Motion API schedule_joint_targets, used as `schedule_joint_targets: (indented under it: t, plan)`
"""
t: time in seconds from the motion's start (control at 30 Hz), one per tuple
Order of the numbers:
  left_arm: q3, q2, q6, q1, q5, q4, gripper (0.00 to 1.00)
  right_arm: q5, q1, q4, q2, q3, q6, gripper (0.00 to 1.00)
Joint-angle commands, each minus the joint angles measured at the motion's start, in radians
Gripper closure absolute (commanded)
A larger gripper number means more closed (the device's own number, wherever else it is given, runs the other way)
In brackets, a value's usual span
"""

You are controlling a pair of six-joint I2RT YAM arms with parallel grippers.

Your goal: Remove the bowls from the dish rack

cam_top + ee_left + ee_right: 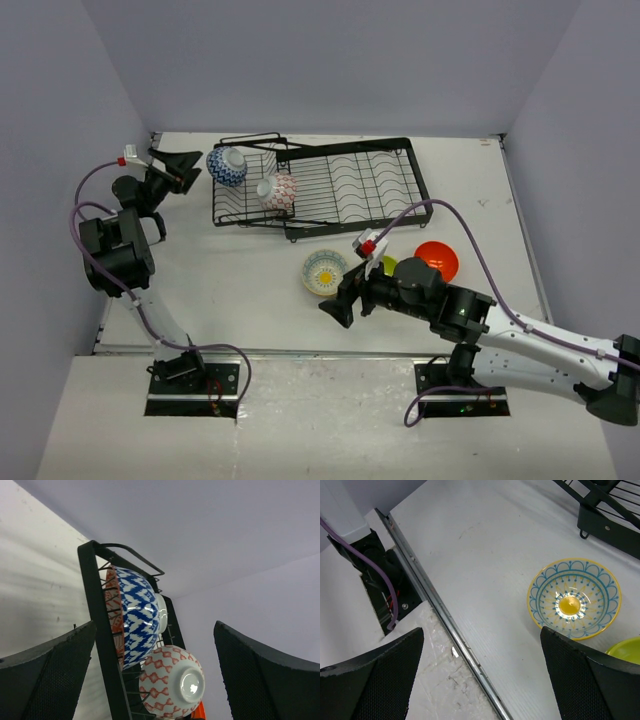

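Black wire dish rack on white worktop; glossy blue-patterned bowl and red-and-white bowl stand on edge at its left end. In front: cream bowl, orange bowl, and lime green bowl half hidden by the right arm. Left claw and right claw spread, empty.

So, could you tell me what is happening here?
Two robot arms are unloading the dish rack. The blue bowl and red-and-white bowl are in it; the cream bowl, lime green bowl and orange bowl sit on the table. The left hand, open, faces the blue bowl; the right hand hangs open and empty.
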Motion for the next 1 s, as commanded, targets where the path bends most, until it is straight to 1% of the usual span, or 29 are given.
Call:
schedule_joint_targets:
  t: [0.0,0.1,0.2,0.3,0.47,0.5,0.67,0.7,0.77,0.97]
  plan:
    - [0.042,0.022,-0.087,0.007,0.080,0.199,0.01,-0.019,0.000,0.025,0.034,0.040,-0.023,0.01]
    - [0.066,0.060,-0.099,0.007,0.114,0.200,0.03,-0.019,0.000,0.016,0.054,0.050,-0.026,0.01]
    - [0.079,0.077,-0.069,0.009,0.134,0.130,0.05,-0.018,0.000,0.022,0.056,0.048,-0.027,0.01]
    - [0.083,0.091,-0.069,0.009,0.128,0.111,0.06,-0.019,0.002,0.022,0.047,0.048,-0.027,0.01]
    - [0.095,0.097,-0.113,0.006,0.128,0.156,0.07,-0.019,0.000,0.022,0.043,0.042,-0.029,0.01]
    - [0.099,0.097,-0.116,0.006,0.136,0.166,0.09,-0.019,0.000,0.023,0.045,0.042,-0.031,0.01]
    - [0.128,0.119,-0.136,0.006,0.154,0.159,0.12,-0.019,0.000,0.028,0.060,0.045,-0.032,0.01]
    - [0.131,0.122,-0.138,0.006,0.157,0.159,0.17,-0.019,0.000,0.028,0.060,0.047,-0.032,0.01]
    - [0.132,0.130,-0.141,0.006,0.157,0.163,0.20,-0.019,0.000,0.028,0.060,0.044,-0.032,0.01]
    - [0.143,0.145,-0.155,0.001,0.152,0.174,0.21,-0.019,0.000,0.031,0.054,0.042,-0.032,0.01]
